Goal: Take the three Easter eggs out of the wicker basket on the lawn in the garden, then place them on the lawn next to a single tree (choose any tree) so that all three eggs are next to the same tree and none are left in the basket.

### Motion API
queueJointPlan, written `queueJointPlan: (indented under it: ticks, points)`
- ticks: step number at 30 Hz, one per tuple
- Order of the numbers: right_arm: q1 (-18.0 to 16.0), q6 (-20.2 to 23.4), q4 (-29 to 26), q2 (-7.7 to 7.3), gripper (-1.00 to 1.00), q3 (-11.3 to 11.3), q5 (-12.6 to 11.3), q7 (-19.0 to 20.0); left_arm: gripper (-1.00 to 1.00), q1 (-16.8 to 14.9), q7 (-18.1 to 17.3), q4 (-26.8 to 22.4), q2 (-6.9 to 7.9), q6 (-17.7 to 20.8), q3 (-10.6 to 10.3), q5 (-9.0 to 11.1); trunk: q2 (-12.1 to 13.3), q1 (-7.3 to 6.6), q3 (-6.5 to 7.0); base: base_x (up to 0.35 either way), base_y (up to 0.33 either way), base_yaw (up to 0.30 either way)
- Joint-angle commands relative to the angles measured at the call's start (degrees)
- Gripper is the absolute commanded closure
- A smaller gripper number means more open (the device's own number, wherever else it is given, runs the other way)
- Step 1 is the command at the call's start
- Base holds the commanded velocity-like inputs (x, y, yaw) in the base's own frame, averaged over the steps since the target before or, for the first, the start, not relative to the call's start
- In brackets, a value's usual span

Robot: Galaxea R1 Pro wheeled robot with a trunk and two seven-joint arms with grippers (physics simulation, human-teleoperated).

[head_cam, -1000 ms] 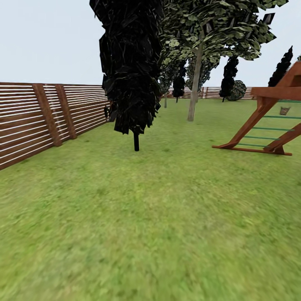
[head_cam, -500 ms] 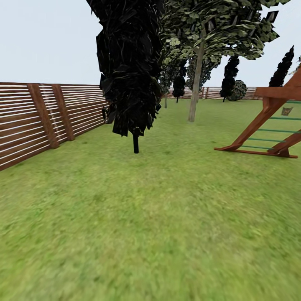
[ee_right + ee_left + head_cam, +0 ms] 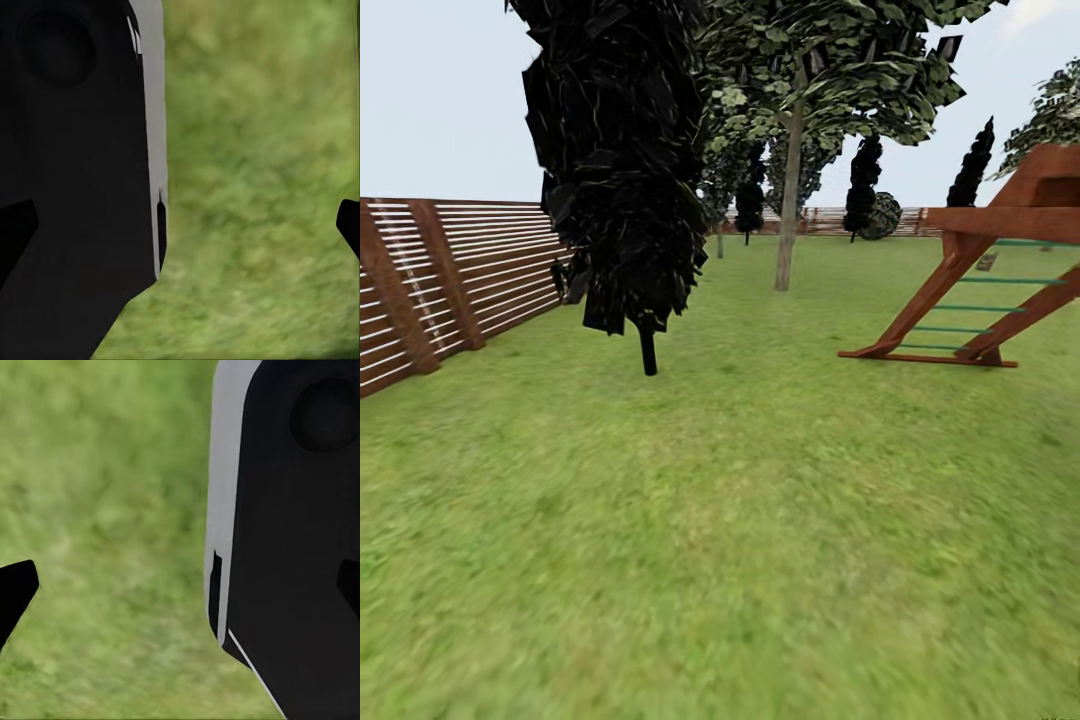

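Head view: lawn takes up the whole lower half, mottled green, blurred close in. Pale sky above. Brown slat fence runs along the left and carries on across the far end of the garden. All-black tree stands left of centre, thin dark stem in the grass. Behind and to its right, the tree with a straight grey-brown trunk and leafy green canopy, well apart from the black one. More dark narrow trees line the far fence. Right side: reddish wooden play frame with green rungs, feet on the grass. Small brownish object sits behind the frame; too small to tell if it's the wicker basket. No eggs made out.

Left wrist: left gripper over blurred grass, fingers spread wide, nothing between them.

Right wrist: right gripper likewise, fingers parted with bare grass in the gap.
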Motion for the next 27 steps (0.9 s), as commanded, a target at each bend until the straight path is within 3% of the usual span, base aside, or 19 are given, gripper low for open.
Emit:
queueJointPlan:
  ticks: [1,9,27]
  points:
    - [-0.1,-0.1,0.1,0.01,-1.0,0.1,-0.1,-0.1,-1.0,0.0,0.0,-0.1,0.01,0.1,0.0,0.0,0.0,0.03,-0.05,0.335,0.0,-0.289]
    - [-0.1,-0.1,0.0,0.01,-1.0,0.1,0.0,-0.1,-1.0,0.0,0.0,-0.1,-0.05,0.0,0.0,0.0,0.0,0.03,-0.05,0.336,0.0,-0.218]
    - [-0.1,-0.1,0.0,0.01,-1.0,0.5,0.3,-0.2,-1.0,0.0,0.0,0.0,-0.08,0.1,0.0,0.0,0.0,0.03,-0.05,0.336,0.0,-0.008]
